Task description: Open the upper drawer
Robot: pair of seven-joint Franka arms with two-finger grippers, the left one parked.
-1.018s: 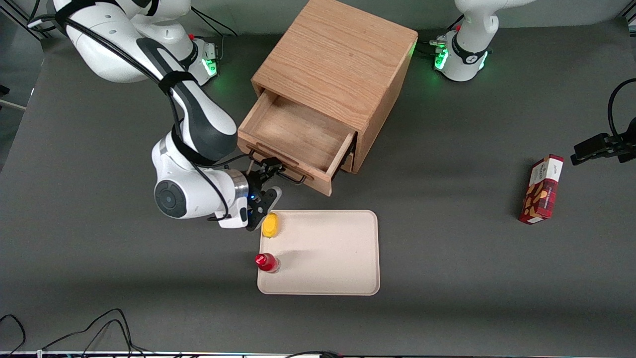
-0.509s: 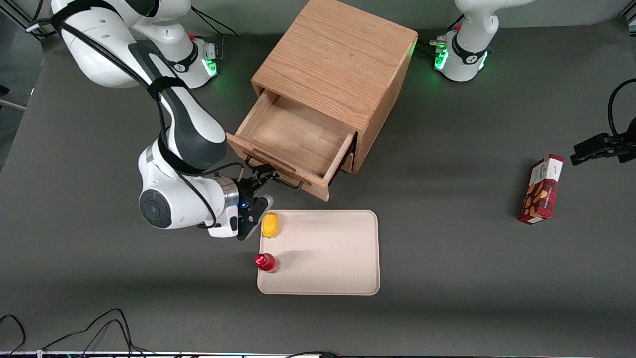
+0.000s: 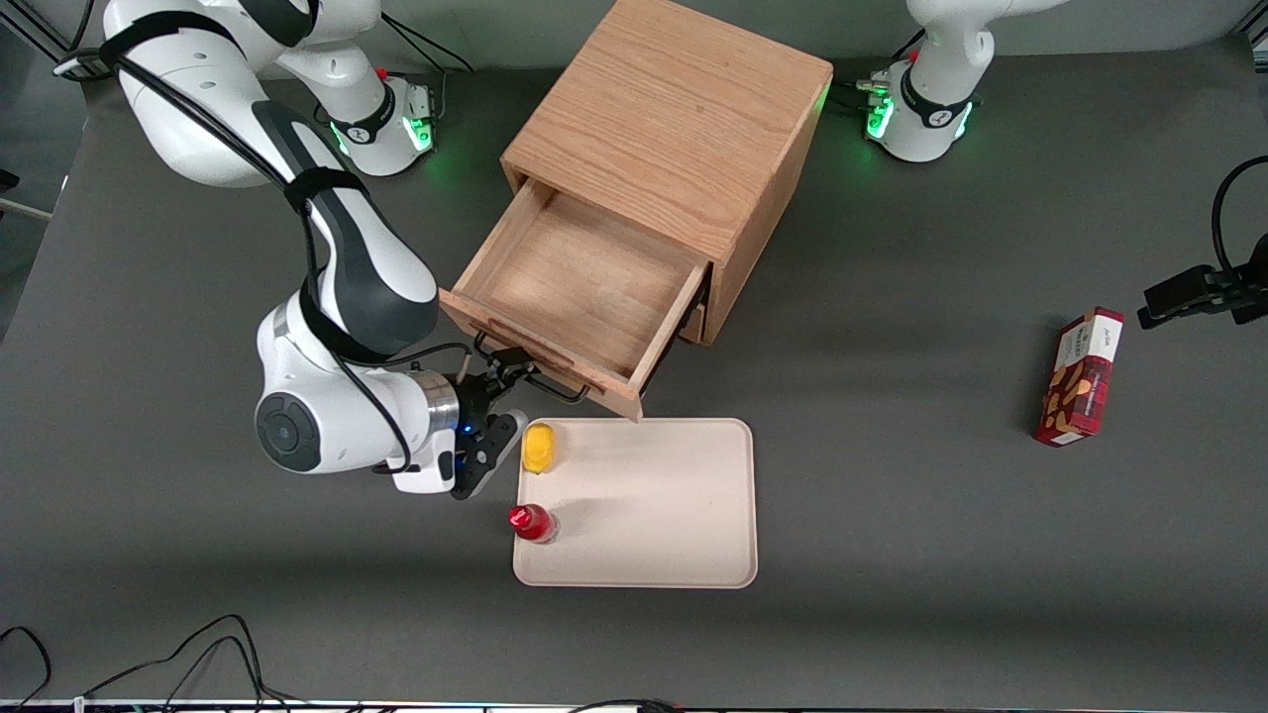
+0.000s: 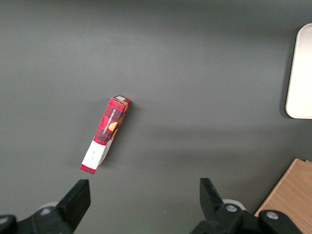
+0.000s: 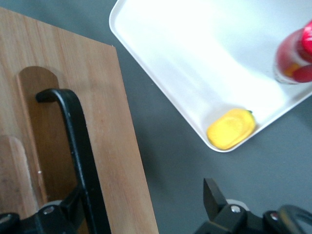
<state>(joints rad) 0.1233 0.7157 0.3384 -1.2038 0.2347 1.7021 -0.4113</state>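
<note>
Front view: upper drawer (image 3: pixel 570 287) well out of the oak cabinet (image 3: pixel 684 119), bare wooden floor open to sight, nothing visible inside. Front panel slanted toward the working arm's end of the surface (image 3: pixel 892 495), with its nearest corner just above the rim of the beige tray (image 3: pixel 654 515). Thin black wire handle (image 3: pixel 535 376) along that panel, facing the camera.

End effector (image 3: pixel 503 396) level at the handle, nearer the camera than the drawer front and just beside the tray's corner. Fingers spread wide, released rather than clenched: one black finger tucked up at the handle, the other well apart from it, close to the yellow object (image 3: pixel 539 448).

Right wrist view: same end effector (image 5: pixel 141 195) seen from above the fingers, handle (image 5: pixel 78 161) touching or just beside one finger, not pinched between the two; cannot tell which. Drawer front (image 5: pixel 112 122) filling much of the frame, with the tray (image 5: pixel 161 83), the yellow object (image 5: pixel 231 128) in its corner, and a red bottle (image 5: pixel 295 53) standing near its edge.

Toward the parked arm's end of the surface, a red box (image 3: pixel 1080 376) lying alone, well apart from the cabinet; also visible from the left wrist (image 4: pixel 106 134).
</note>
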